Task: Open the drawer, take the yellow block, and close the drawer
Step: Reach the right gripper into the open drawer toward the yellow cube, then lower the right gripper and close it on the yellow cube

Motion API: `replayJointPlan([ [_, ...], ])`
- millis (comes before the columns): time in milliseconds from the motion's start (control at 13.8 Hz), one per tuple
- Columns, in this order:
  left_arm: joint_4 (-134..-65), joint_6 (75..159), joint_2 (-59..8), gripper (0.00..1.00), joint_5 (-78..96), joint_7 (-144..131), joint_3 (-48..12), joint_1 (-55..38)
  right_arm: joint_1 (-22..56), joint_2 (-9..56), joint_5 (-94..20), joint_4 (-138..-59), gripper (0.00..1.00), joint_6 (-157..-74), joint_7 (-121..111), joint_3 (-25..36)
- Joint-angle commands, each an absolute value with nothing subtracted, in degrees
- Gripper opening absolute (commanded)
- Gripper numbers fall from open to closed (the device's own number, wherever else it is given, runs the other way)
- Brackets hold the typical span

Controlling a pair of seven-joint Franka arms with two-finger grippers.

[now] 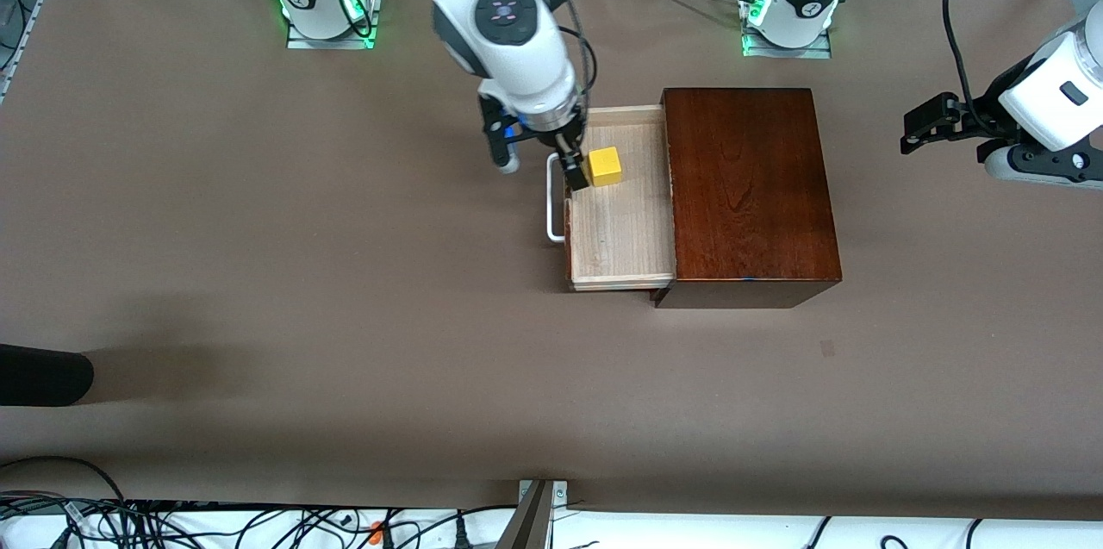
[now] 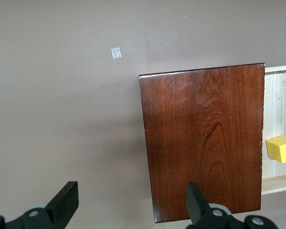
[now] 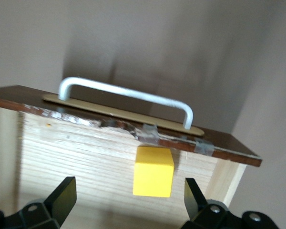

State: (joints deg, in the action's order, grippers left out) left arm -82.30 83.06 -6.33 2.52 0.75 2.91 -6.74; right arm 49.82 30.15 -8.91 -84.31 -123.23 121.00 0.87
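The drawer (image 1: 620, 226) of the dark wooden box (image 1: 750, 187) is pulled out toward the right arm's end of the table, its white bar handle (image 1: 553, 200) leading. The yellow block (image 1: 605, 166) sits on the drawer's pale floor, in the part farther from the front camera. My right gripper (image 1: 539, 165) is open over the drawer's front edge, next to the block. In the right wrist view the block (image 3: 154, 171) lies ahead of the open gripper (image 3: 128, 202), close to the handle (image 3: 128, 95). My left gripper (image 1: 915, 128) is open and empty, and waits in the air at the left arm's end of the table.
In the left wrist view the box top (image 2: 205, 138), the block (image 2: 282, 149) and a small tape mark (image 2: 116, 52) show below the left gripper (image 2: 132, 202). A dark object (image 1: 43, 375) lies at the table's edge, at the right arm's end. Cables run along the near edge.
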Motion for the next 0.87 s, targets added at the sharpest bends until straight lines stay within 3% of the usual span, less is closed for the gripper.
replayJointPlan([
  [0,-83.8,83.8,-4.8,1.00,2.6,1.8,3.7,-7.6,52.5,34.9,-5.2,-79.6,1.00,-124.0,126.8,1.8],
  [434,-83.5,83.8,-5.5,1.00,2.4,1.8,4.0,-7.6,55.7,40.1,-2.2,-76.6,1.00,-125.1,130.9,2.1],
  [797,-82.5,83.7,-5.9,1.00,0.3,1.7,4.0,-7.6,56.2,40.2,-2.0,-76.8,1.00,-125.3,131.3,2.0],
])
